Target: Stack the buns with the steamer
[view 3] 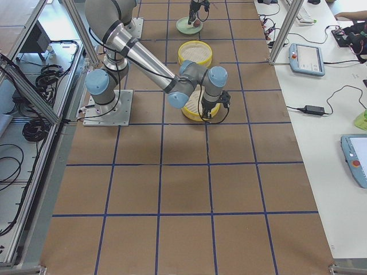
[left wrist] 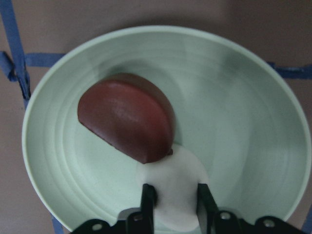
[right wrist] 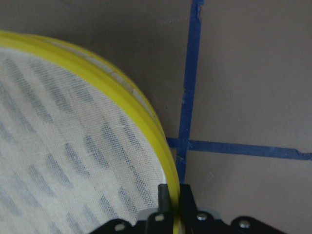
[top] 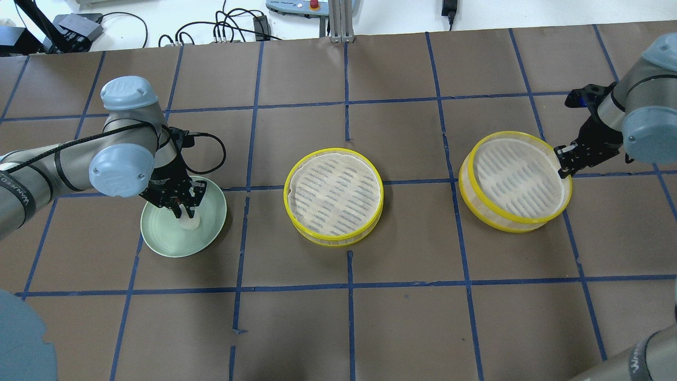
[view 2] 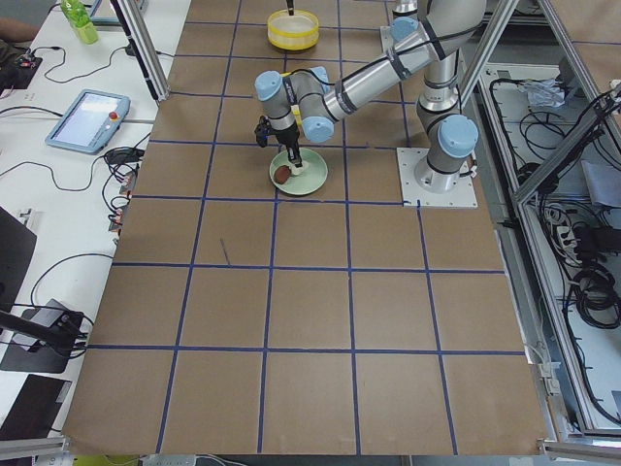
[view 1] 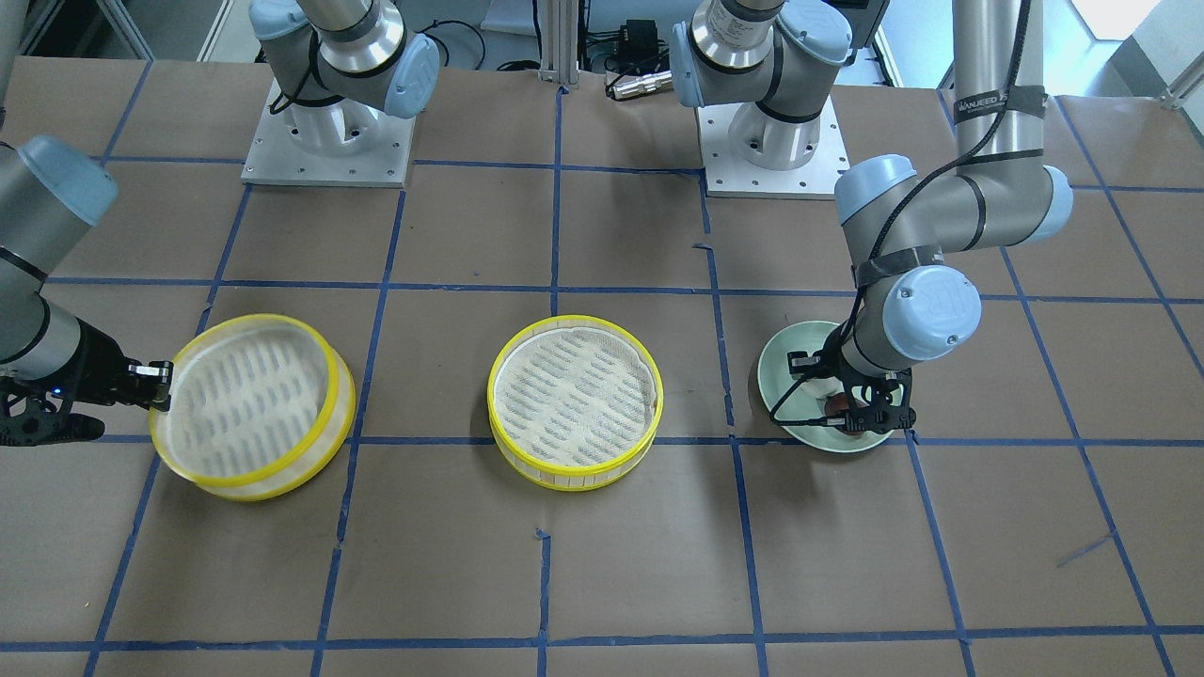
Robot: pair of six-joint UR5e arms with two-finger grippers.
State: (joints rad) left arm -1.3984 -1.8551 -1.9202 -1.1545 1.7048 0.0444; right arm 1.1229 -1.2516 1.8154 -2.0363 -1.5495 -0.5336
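A pale green plate point(top: 174, 243) point(left wrist: 234, 97) holds a reddish-brown bun point(left wrist: 129, 122) point(view 1: 835, 404) and a white bun point(left wrist: 175, 180) point(top: 191, 224) that touch each other. My left gripper point(left wrist: 176, 202) point(top: 185, 213) is down in the plate, its fingers closed on either side of the white bun. My right gripper point(right wrist: 174, 200) point(top: 563, 159) is shut on the yellow rim of a steamer tray point(top: 515, 180) point(view 1: 254, 404), which is tilted with the gripped side raised. A second steamer tray point(top: 334, 196) point(view 1: 574, 400) lies flat and empty at the table's middle.
The brown table point(top: 349, 328) has a grid of blue tape lines. The arm bases point(view 1: 329, 141) point(view 1: 771, 150) stand at the robot's edge. Cables and boxes point(top: 227, 26) lie beyond the far edge.
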